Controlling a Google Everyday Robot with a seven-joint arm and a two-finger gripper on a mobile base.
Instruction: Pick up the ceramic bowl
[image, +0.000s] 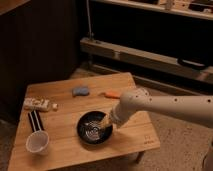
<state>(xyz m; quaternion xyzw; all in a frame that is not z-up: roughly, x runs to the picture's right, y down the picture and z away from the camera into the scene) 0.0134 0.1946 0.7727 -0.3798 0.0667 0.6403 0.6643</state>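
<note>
The ceramic bowl (92, 129) is round, shallow and glossy black with pale spiral rings inside. It sits on the wooden table (65, 102) near the front middle. My white arm reaches in from the right. My gripper (106, 121) is down at the bowl's right rim, over the inside of the bowl.
A small white cup (37, 142) stands at the table's front left. A black striped item (34, 120) and a pale packet (38, 104) lie at the left. A blue-grey object (80, 91) and an orange object (112, 94) lie near the back. Metal shelving (150, 50) stands behind.
</note>
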